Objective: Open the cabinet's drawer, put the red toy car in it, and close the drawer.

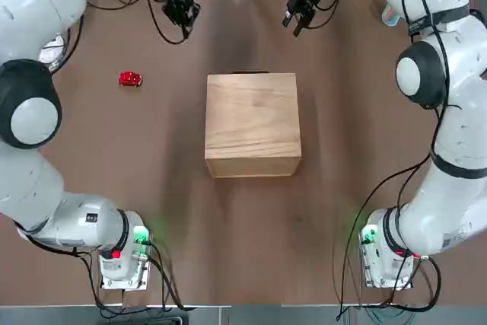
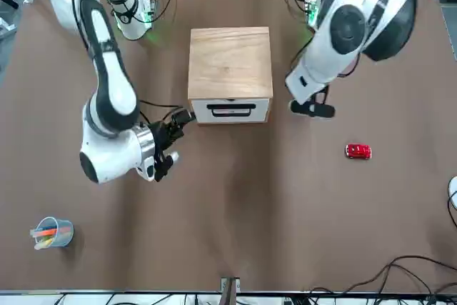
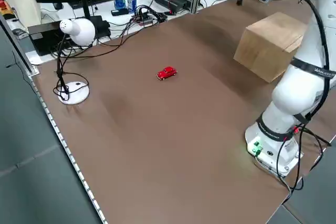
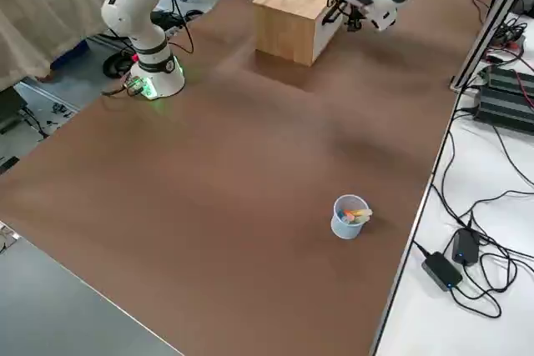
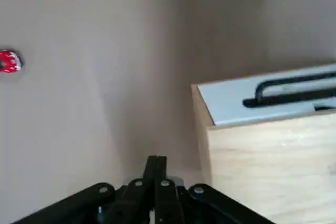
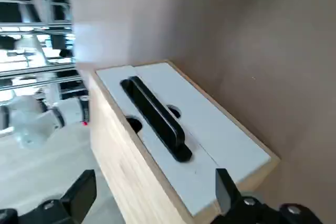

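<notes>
The cabinet [image 1: 251, 123] stands mid-table, a light wooden box. Its drawer [image 2: 230, 111] faces away from the arm bases; it is pushed in, with a dark handle [image 6: 157, 119]. The red toy car [image 1: 130, 79] lies on the table to the cabinet's left, also visible as a small red car [image 2: 358, 151] in the front view. My left gripper [image 1: 183, 14] hovers beyond the cabinet's far left corner, shut on nothing [image 5: 156, 160]. My right gripper [image 1: 298, 19] hangs beyond the far right corner, open [image 6: 153, 179], looking at the drawer front.
A blue cup of pens [image 2: 51, 233] stands near the table's far right corner. A white desk lamp [image 3: 73, 30] and cables stand on the table near the left edge. The lamp's round white base [image 2: 453, 191] shows at the far left edge.
</notes>
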Available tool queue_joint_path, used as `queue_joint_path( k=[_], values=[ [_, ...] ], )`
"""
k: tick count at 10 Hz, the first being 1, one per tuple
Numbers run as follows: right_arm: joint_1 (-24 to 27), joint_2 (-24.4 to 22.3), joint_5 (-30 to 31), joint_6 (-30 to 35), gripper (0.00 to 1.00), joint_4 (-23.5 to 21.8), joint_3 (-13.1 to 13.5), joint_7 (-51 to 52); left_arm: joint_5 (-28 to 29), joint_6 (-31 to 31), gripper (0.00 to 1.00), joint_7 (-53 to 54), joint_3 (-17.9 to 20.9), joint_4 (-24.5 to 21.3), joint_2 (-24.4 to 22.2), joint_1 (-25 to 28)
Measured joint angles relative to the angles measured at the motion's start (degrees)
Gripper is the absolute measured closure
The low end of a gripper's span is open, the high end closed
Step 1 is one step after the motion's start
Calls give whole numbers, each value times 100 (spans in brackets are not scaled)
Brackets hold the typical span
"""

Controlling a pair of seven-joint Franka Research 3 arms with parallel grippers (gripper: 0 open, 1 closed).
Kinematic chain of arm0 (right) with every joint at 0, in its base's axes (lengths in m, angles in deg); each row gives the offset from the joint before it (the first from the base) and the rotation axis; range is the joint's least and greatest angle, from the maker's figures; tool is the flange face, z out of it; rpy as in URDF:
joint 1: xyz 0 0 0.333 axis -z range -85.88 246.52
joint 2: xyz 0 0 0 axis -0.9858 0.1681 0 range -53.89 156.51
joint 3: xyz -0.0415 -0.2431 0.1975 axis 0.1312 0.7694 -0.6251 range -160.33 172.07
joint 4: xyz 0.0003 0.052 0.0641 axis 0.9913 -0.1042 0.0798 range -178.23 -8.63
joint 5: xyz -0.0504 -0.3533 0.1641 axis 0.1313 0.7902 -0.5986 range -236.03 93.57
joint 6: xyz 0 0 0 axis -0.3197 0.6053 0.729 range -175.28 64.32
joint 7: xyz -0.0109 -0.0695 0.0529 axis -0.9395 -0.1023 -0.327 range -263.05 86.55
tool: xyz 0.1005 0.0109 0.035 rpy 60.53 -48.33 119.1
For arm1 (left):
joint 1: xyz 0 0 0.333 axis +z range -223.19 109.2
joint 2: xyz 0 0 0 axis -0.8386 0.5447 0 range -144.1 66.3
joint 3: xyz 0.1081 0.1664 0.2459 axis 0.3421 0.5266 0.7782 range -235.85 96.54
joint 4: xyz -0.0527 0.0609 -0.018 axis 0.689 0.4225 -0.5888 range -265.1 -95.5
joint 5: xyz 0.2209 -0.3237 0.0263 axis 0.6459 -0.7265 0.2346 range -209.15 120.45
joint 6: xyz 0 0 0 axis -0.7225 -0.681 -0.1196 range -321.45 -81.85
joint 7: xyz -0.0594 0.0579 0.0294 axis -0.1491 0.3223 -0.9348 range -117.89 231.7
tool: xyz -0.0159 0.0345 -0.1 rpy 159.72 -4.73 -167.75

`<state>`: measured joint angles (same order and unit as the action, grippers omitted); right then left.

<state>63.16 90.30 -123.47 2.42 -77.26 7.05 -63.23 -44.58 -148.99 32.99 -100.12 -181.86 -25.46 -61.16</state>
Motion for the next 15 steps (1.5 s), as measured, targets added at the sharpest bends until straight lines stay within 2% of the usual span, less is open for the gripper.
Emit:
queue_joint_path(
  k=[2,5,7,10,15],
  values=[
    [37,258,-571,39,0,33,-10,521,3,-96,97,-43,-295,-45,350,-53],
    [-122,395,-717,33,0,125,-49,1456,13,-589,97,-308,-467,-48,815,-83],
    [-211,661,-815,-19,0,164,-61,2047,16,-779,99,-398,-506,-47,1016,-135],
    [-230,1230,-1605,-9,0,215,-111,2166,18,-790,99,-555,-521,-79,1170,-237],
    [-320,1568,-1740,271,0,226,-139,1938,30,-792,99,-671,-528,-189,1175,-275]
  ],
)
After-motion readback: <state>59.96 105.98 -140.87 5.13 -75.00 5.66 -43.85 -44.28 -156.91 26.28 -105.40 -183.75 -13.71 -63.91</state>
